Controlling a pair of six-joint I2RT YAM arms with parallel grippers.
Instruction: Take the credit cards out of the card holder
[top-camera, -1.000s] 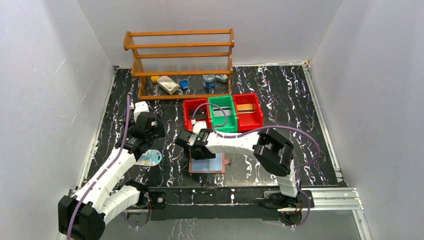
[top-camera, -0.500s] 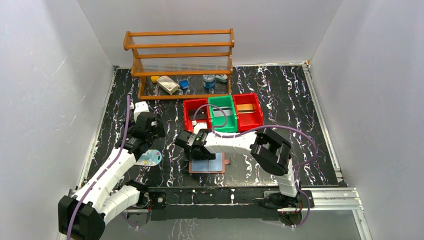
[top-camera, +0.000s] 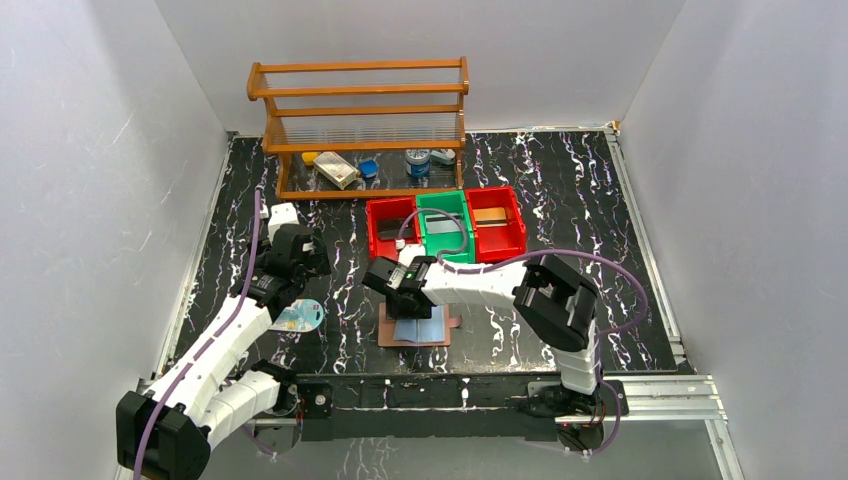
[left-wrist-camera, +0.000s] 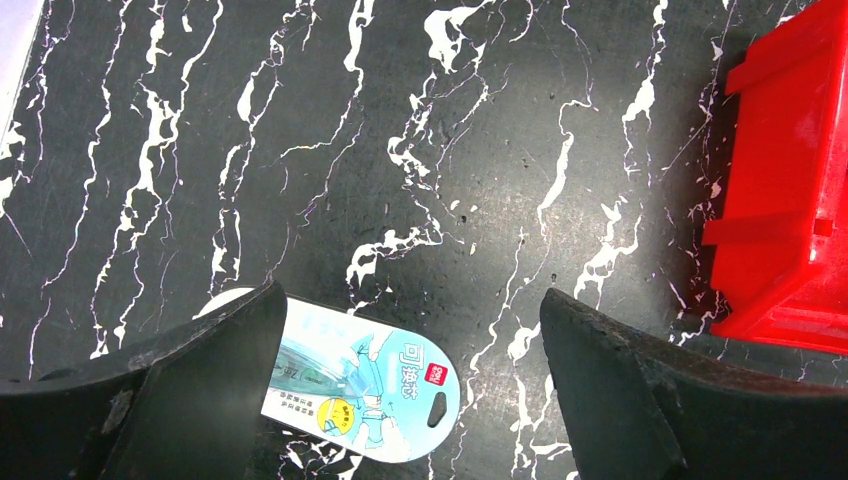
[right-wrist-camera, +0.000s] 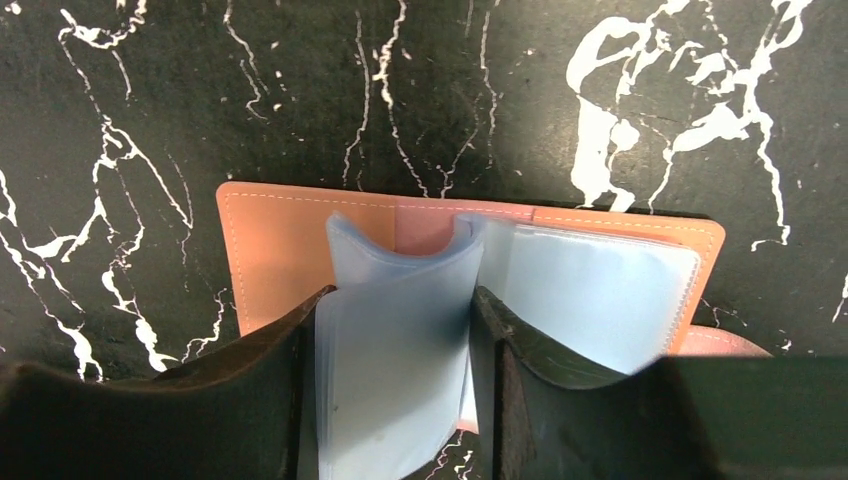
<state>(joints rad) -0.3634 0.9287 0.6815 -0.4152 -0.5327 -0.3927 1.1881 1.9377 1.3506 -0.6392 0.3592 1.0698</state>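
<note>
**Top cam.** Shows card holder (top-camera: 415, 330) lying open and flat on black marbled table (top-camera: 560, 200), near-centre, just in front of a row of 3 bins (top-camera: 445, 225) (red, green, red) but not touching them. Puts R gripper (top-camera: 404, 300) right over the holder's far edge, arm reaching in from the R. Puts L gripper (top-camera: 290, 288) well off to the L, above a pale-blue printed packet (top-camera: 303, 318). Can't judge either set of jaws from up here. Also takes in a wooden rack (top-camera: 360, 100) at the back w/ small items on its bottom shelf.

**L wrist cam.** Finds L gripper (left-wrist-camera: 408, 300) spread wide, nothing btwn its fingers (left-wrist-camera: 190, 400). Has the packet (left-wrist-camera: 370, 385) flat on the table below, partly tucked under one finger, and a red bin (left-wrist-camera: 790, 180) at the R edge of view.

**R wrist cam.** Finds R gripper (right-wrist-camera: 400, 300) drawn in partway, both fingers (right-wrist-camera: 200, 400) pressed against a bunch of the holder's clear pockets (right-wrist-camera: 395, 330), which bow up off the leather (right-wrist-camera: 270, 240). Has the leather flat on the table, w/ one more sleeve lying flat to the R. Poss. a card inside the pinched sleeves, but too blurred to tell.
</note>
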